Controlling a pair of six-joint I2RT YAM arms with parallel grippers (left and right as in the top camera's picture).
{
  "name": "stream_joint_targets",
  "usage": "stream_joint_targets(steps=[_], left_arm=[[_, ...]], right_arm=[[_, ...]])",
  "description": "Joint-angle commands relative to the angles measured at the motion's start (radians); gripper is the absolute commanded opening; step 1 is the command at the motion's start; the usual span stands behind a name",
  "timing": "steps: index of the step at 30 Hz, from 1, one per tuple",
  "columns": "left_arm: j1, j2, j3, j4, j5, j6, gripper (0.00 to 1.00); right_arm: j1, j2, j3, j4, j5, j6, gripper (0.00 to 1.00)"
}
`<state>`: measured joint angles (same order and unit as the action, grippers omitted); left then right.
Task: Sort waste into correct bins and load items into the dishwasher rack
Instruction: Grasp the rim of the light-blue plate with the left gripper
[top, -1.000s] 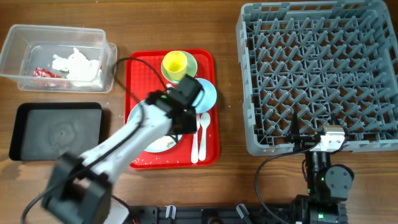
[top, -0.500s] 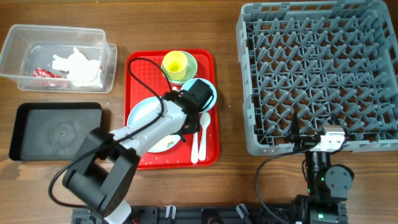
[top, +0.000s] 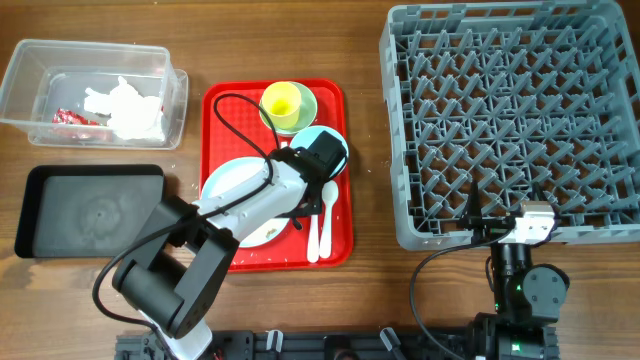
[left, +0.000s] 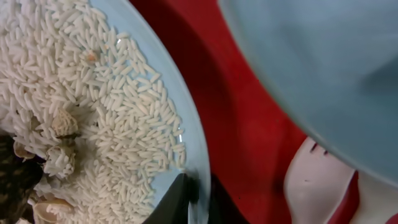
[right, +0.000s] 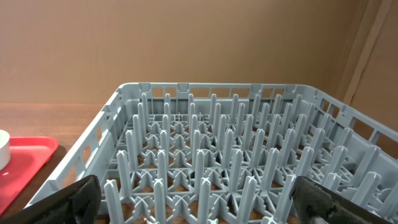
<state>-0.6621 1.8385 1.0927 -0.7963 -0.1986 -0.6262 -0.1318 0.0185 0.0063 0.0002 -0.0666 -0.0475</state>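
Evidently the left gripper (left: 198, 196) takes the large light-blue plate (top: 228, 186) by its edge because the rim is the only part thin enough to grasp. In the left wrist view its two dark fingers sit one on each side of that rim, drawn close and pinching it. The grip is on the side of the plate that faces the middle of the red serving tray (top: 220, 120). The plate lies flat on the tray, in the half nearer the robot. It is pale blue and shallow, and thickly covered with white rice (left: 106, 106), with brownish food scraps (left: 59, 127) heaped at one side. That load probably explains the rim grip: the plate looks due for emptying before it goes to the dishwasher rack (top: 510, 120), and tilting it early would spill grains onto the tray. The light-blue bowl (left: 323, 68) and a white spoon (top: 327, 205) sit on the tray just beside the gripped rim, leaving little room. The right gripper (right: 194, 186) is well apart from the tray, at the rack's edge, with its fingers spread wide and holding nothing.
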Motion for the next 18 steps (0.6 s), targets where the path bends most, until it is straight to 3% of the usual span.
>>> stream_joint_targets(steps=[1,18], left_arm=[[-0.005,0.022,0.019,-0.014,-0.024,-0.007,0.07],[-0.005,0.019,0.183,-0.183,-0.091,-0.010,0.04]], right_arm=[[-0.004,-0.005,-0.001,0.002,0.009,-0.005,1.00],[-0.004,-0.005,-0.001,0.002,0.009,-0.005,1.00]])
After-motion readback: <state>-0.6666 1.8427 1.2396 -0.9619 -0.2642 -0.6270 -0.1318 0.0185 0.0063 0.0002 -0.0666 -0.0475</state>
